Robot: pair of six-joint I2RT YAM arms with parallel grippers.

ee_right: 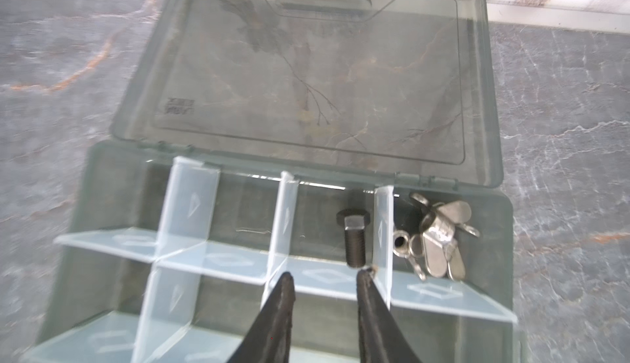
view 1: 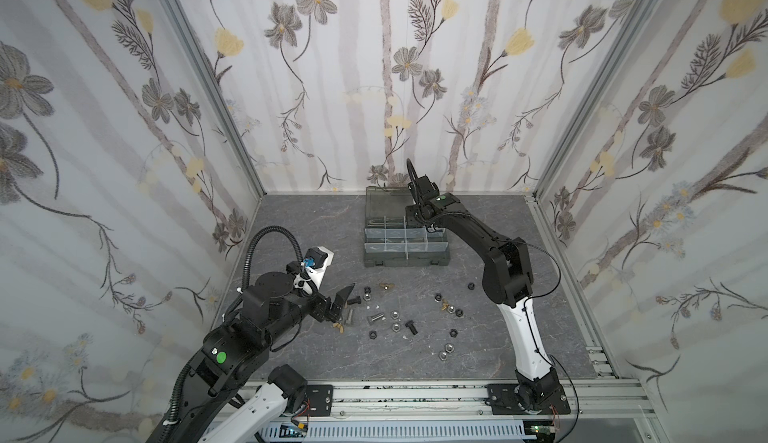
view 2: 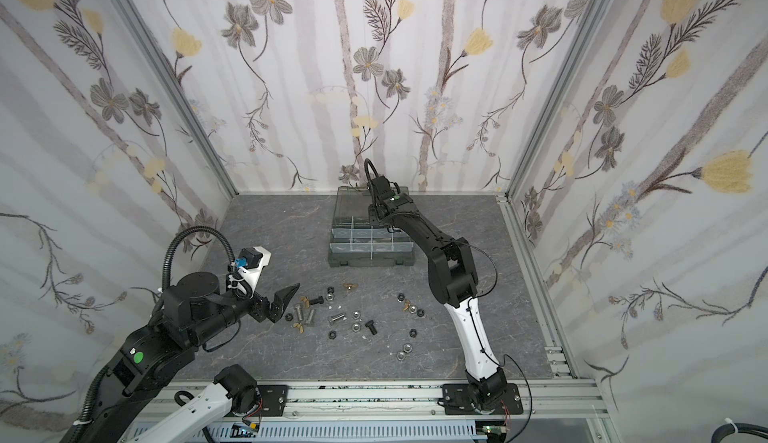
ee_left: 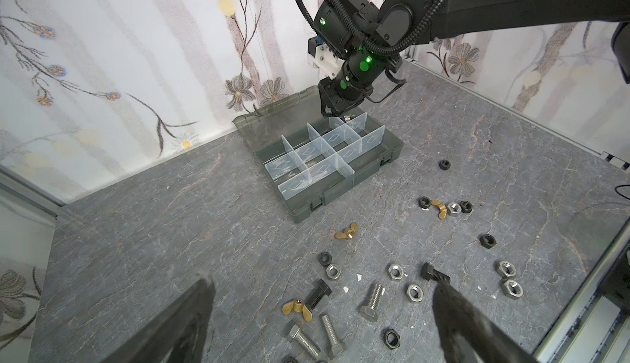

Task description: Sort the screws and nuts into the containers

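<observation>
In both top views the right arm (view 1: 469, 224) covers its own gripper and the right back part of the organiser case (view 1: 407, 259), which stands at the centre of the frame, so its contents cannot be made out there. Only the slightly blurred right wrist view shows them. There the right gripper (ee_right: 327, 272) has its fingers a little apart and empty. A black screw (ee_right: 354, 238) lies in a hinge-row compartment just past the tips, next to the corner compartment with silver wing nuts (ee_right: 439, 238).

The left gripper (ee_left: 322, 281) is spread wide and empty, and the frame edge cuts off its fingers. The loose screws and nuts (view 1: 395, 315) lie on the table at lower centre. In a top view the left gripper half hides a silver screw (view 1: 348, 318); in a top view two silver screws (view 2: 309, 316) lie clear beside it.
</observation>
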